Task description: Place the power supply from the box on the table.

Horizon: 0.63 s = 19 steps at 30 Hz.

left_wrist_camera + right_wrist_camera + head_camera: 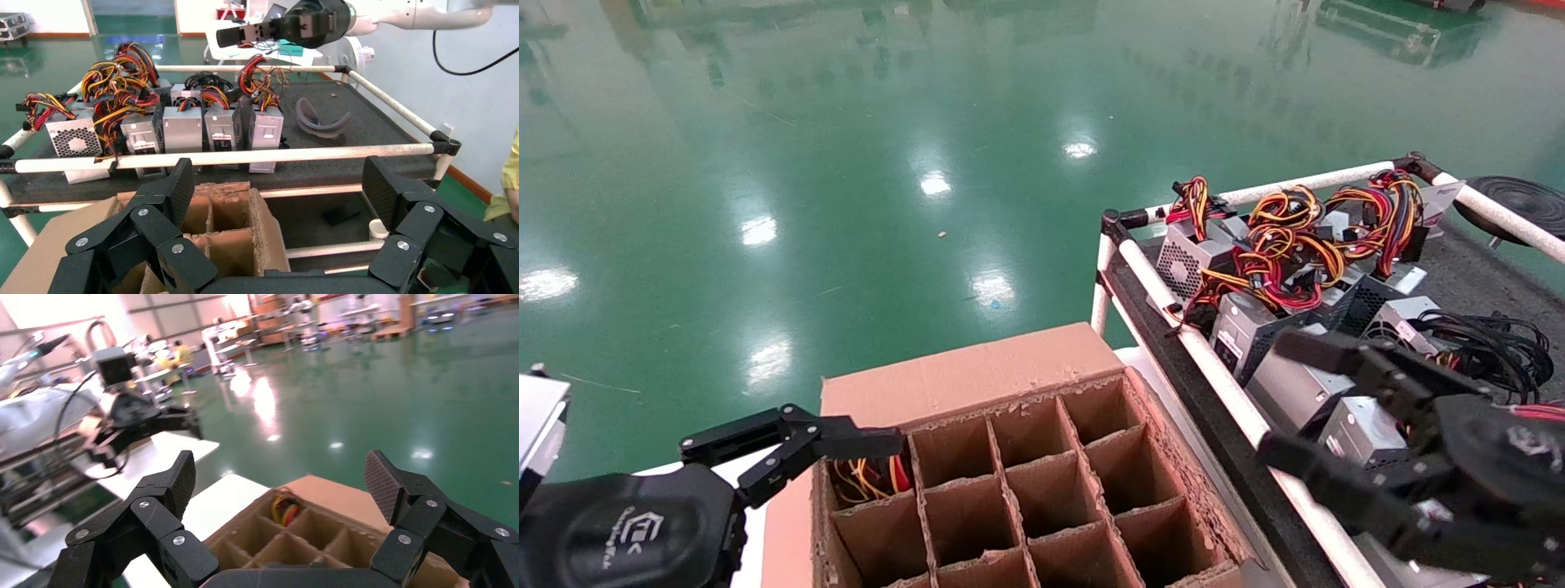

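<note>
several power supplies (1279,269) crowd table (1475,278).

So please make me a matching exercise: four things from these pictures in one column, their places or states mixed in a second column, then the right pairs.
Things:
1. left gripper
2. right gripper
3. box
4. wires in the box

Places or states:
A. in a far corner cell
B. open, over the table rail, above the power supplies
C. most cells empty
D. open, at the box's corner

Pairs: 1-D, 2-B, 3-C, 4-A
</note>
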### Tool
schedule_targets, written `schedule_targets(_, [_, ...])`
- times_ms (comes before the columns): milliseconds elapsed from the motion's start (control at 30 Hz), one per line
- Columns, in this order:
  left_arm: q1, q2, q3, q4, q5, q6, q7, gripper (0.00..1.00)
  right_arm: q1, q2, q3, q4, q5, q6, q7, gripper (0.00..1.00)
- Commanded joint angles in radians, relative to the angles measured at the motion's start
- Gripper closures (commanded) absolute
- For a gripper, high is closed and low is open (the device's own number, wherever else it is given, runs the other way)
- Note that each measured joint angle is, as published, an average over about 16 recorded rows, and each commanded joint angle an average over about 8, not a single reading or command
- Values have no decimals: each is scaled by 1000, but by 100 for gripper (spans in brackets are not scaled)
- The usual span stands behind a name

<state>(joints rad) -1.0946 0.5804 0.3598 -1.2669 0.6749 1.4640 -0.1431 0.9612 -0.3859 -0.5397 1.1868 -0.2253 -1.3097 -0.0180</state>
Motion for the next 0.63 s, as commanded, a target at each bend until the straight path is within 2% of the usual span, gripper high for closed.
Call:
schedule_targets(33, [0,0,0,0,0,0,0,0,10,-20,23,9,-45,-16,18,0])
schedule_targets(533, [0,0,0,0,0,0,0,0,85,-169,195,73,-380,-140,154,0])
schedule_targets(633, [0,0,0,0,0,0,0,0,93,-184,213,80,-413,-152,168,0])
